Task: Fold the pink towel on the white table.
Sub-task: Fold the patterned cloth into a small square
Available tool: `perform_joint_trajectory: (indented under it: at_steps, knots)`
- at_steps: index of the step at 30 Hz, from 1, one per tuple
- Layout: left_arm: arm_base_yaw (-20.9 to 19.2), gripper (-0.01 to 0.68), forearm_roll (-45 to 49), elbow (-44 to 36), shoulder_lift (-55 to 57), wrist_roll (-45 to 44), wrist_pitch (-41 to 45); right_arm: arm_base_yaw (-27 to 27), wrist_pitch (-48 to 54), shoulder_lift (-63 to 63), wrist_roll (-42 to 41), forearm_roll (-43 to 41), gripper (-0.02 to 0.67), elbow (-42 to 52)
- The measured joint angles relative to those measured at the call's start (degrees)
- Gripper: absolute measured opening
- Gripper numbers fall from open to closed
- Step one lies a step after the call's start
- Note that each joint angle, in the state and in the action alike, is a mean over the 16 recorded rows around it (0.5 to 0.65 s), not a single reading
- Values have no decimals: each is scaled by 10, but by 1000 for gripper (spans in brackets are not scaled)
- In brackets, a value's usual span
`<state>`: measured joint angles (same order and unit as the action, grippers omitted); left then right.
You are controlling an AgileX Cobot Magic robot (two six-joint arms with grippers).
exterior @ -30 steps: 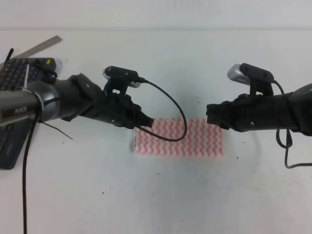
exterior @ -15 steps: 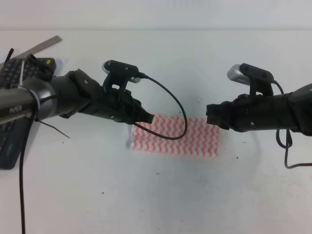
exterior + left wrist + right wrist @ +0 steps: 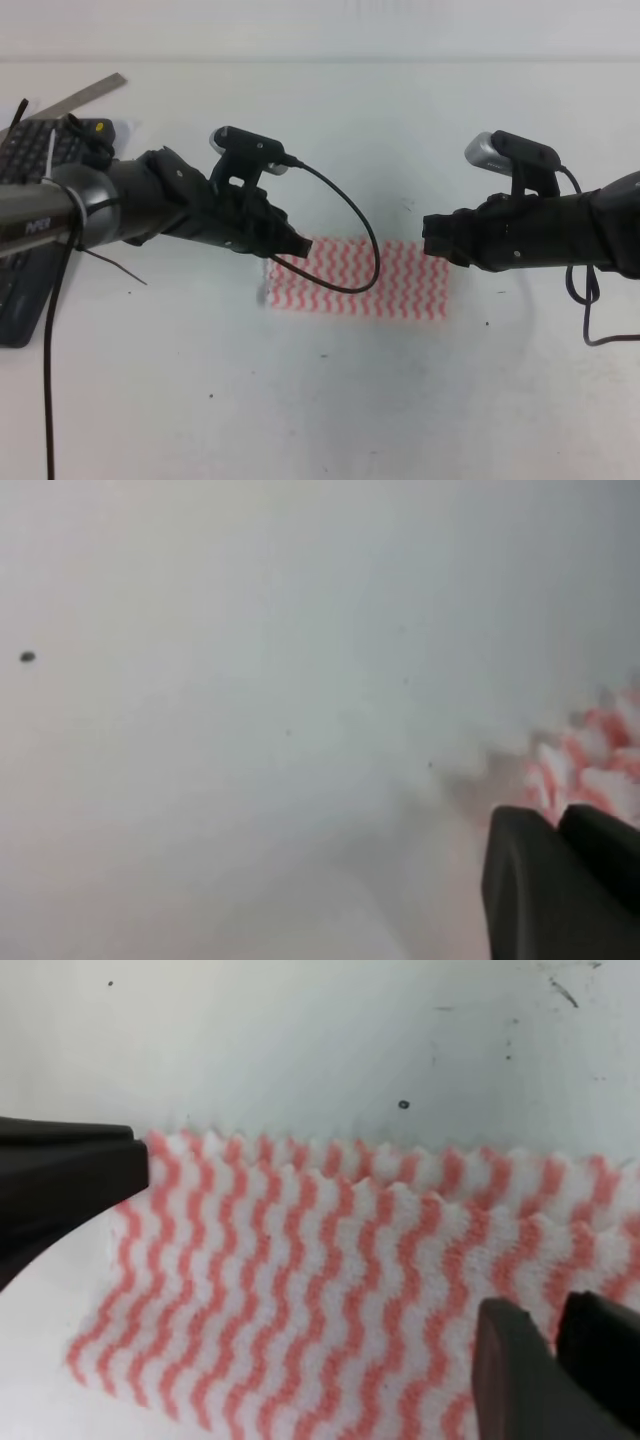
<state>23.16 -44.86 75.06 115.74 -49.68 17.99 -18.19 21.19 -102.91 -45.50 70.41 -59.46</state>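
The plain white desk (image 3: 330, 400), flecked with tiny dark specks, carries the pink towel (image 3: 358, 280) folded flat at its middle. A dark keyboard (image 3: 28, 170) lies at the left edge. The left hand (image 3: 300, 245) and right hand (image 3: 428, 238) hover at the towel's ends, fingers together, clamped on nothing.

both arms reach inward; left gripper (image 3: 300, 244) and right gripper (image 3: 428, 238) fingers pressed together.

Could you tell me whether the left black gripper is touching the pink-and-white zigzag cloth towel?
Cannot tell. In the high view the left gripper overlaps the towel's corner, and the left wrist view is too blurred to show contact or gap.
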Motion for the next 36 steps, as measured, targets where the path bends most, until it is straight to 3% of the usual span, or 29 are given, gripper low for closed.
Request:
perform_joint_trajectory:
  at_steps: [11, 21, 26, 36]
  knots:
    - [0, 261, 0, 0, -1, 0, -12, 1, -2, 0, 1, -1, 214, 0]
    - [-2, 278, -4, 0, -16, 2, -35, 10, 2, 0, 1, -8, 235, 0]
    - [-3, 267, -12, 0, -29, 5, -15, 14, 5, 0, 1, -13, 230, 0]
    - [-4, 105, -27, 0, -38, -1, 86, 15, 15, 0, 1, -21, 121, 0]
